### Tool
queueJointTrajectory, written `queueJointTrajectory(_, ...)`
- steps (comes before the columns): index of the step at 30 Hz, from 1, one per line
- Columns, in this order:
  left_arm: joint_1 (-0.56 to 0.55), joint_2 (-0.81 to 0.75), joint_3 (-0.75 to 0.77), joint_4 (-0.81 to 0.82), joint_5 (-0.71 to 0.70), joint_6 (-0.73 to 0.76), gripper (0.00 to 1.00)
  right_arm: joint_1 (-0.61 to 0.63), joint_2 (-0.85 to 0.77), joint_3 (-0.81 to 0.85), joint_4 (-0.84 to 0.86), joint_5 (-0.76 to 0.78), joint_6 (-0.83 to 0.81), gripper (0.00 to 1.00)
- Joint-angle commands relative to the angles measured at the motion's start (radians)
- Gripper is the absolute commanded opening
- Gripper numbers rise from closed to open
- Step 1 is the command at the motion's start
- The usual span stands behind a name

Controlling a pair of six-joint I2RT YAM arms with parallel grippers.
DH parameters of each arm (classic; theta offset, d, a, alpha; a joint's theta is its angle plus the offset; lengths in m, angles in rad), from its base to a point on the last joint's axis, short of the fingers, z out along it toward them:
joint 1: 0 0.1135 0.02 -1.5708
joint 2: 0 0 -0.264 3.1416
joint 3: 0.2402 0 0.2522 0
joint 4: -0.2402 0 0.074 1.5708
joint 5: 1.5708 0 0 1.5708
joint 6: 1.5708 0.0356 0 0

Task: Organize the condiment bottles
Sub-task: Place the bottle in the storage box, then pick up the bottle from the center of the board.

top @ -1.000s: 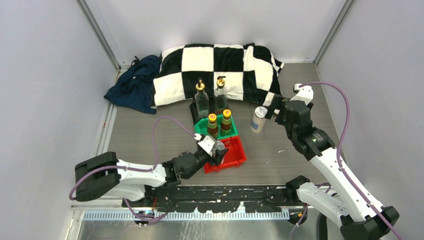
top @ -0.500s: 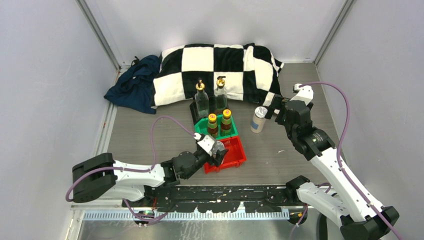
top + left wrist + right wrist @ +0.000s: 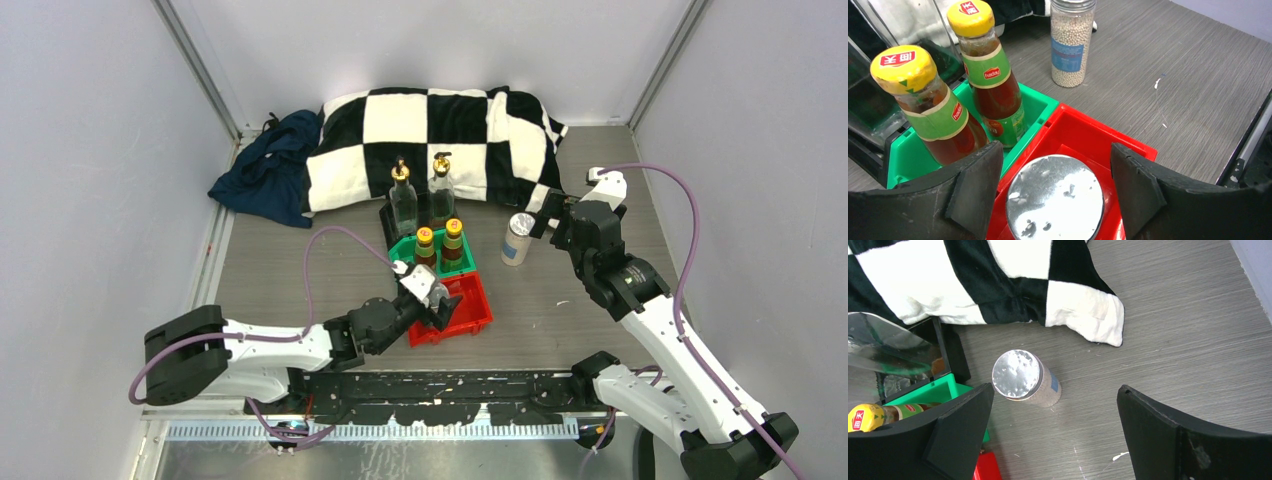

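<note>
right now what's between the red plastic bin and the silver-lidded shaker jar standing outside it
Only bare grey tabletop separates bin and jar, per left wrist view.

Seeing glossy smooth plastic on the red bin and green bin, scuffed shiny metal on the shaker jar lid. Noticing matt grey wood-grain on the table, fluffy cloth on the checkered blanket, shiny glass on the sauce bottles.
</note>
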Motion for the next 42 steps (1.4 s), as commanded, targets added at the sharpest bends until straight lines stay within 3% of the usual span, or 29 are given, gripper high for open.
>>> queueJointTrajectory(1,-0.006,-0.034,0.042,-0.014,-0.041,0.011,0.81,-0.006,-0.008,0.004,0.032,-0.002,0.011,1.0)
queueJointTrajectory(7,-0.018,-0.114,0.066,-0.053,-0.072,0.052,0.84,-0.006,0.0,0.004,0.03,-0.008,0.013,1.0)
queueJointTrajectory(10,-0.032,-0.155,0.09,-0.075,-0.097,0.082,0.96,-0.006,0.004,0.007,0.025,-0.011,0.017,1.0)
queueJointTrajectory(18,-0.082,-0.338,0.113,-0.082,-0.184,0.147,0.94,-0.006,0.039,0.023,0.002,-0.043,0.039,1.0)
queueJointTrajectory(26,-0.089,-0.522,0.003,0.082,-0.267,0.14,0.93,-0.005,0.096,0.028,0.026,-0.09,0.069,1.0)
queueJointTrajectory(31,-0.09,-0.513,-0.056,0.224,-0.304,0.166,0.93,-0.005,0.149,0.03,0.059,-0.111,0.074,1.0)
queueJointTrajectory(33,-0.09,-0.499,-0.066,0.258,-0.317,0.176,1.0,-0.006,0.17,0.03,0.069,-0.116,0.072,1.0)
queueJointTrajectory(42,-0.09,-0.43,-0.094,0.413,-0.309,0.226,1.0,-0.006,0.237,0.048,0.088,-0.117,0.053,1.0)
